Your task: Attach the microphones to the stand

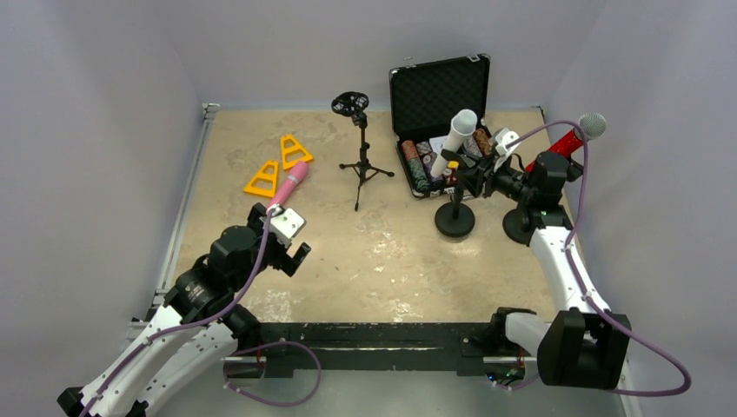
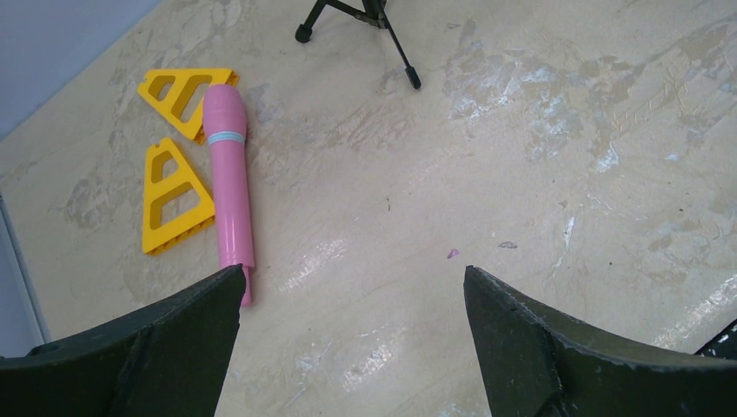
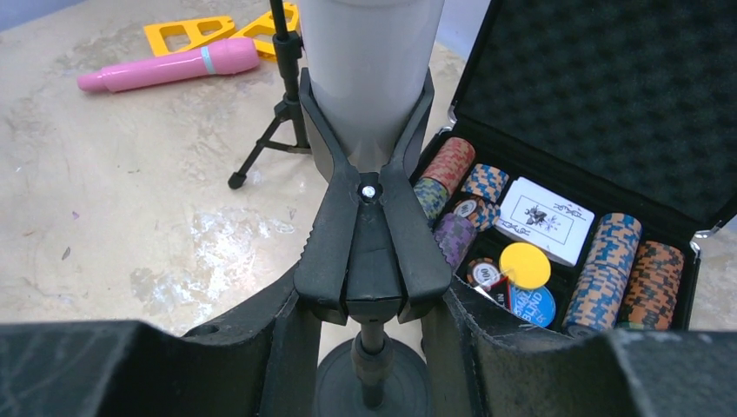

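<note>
Right end effector (image 3: 372,321) pinches the clip (image 3: 372,234) holding white microphone (image 3: 369,61), chip case (image 3: 608,87) behind; left end effector (image 2: 352,287) wide near pink microphone (image 2: 230,174).

mottled beige surface (image 1: 382,252) | flat: pink plastic stick microphone (image 1: 288,185) beside two yellow triangular pieces (image 1: 262,180) (image 1: 295,151) | upright: black tripod stand (image 1: 362,167), two black round-base stands (image 1: 455,221) (image 1: 518,229), open black case (image 1: 439,94)

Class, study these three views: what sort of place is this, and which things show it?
Most likely a robotics lab test cell: plain grey walls box in a table, a left arm and right arm sit at its near edge, and props lie about: pink microphone, chip case.
</note>
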You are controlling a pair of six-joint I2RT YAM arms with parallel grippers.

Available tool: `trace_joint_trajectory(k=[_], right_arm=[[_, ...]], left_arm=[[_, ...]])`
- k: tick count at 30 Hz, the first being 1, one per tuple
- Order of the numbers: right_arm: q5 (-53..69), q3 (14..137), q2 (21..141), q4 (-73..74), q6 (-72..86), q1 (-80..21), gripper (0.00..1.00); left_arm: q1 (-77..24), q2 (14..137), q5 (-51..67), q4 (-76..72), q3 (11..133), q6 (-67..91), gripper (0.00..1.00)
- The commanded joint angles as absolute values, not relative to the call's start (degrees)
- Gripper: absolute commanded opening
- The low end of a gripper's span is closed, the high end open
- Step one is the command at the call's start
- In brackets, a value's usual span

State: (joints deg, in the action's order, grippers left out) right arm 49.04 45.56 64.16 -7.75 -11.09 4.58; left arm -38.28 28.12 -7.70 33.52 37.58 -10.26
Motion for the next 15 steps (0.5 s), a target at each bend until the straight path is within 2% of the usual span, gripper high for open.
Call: trace_joint_trajectory(k=[1,9,15], right_arm=[[48.2,44.5,59.6,-10.6,-10.5,4.7,0.45],[47.1,42.0,56.8,-7.3,-11.5,5.2,0.55],[46.0,42.2,52.9,-1.6,-12.9,6.8,0.79]], left_arm=[[-38.0,28.0,-7.2,31.3,37.3,-11.4,0.99],[-38.0,27.6,-7.1,31.3,37.3,-11.3,0.99],[-38.0,27.2,-7.1,31.4,37.3,-11.2,0.99]])
